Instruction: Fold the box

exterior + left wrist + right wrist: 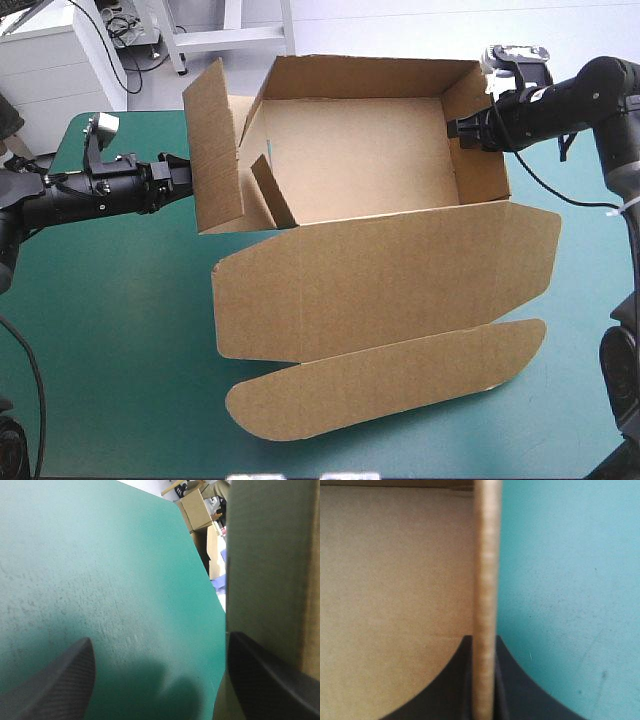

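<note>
Box [350,165]: half built on the far part of the table [120,330], with back and right walls up and the left side loose.
Lid [380,280]: flat on the box's near side, tuck flap [390,380] beyond it. If the box gets dragged, this big sheet goes with it and could skew the whole thing.
Left wall [215,160]: standing but splayed outward from the box, and that's the likely trouble. A shove instead of a grip may just slide the box or let the wall spring back.
Right wall [480,150]: held at its top edge. Too strong a pull could crease it or lift the box off the table.
Inner flap [270,190]: loose inside the box by the left wall, and it could get caught on the wrong side as that wall folds in.
Left gripper [180,178]: fingers wide apart, just outside the left wall.
Right gripper [462,130]: clamped on the right wall, board edge pinched between the fingers.
Hidden, box: the outside of the back wall is out of sight.
Hidden, left wall: I can't tell whether it sits between the left gripper's fingers or only against one.
</note>
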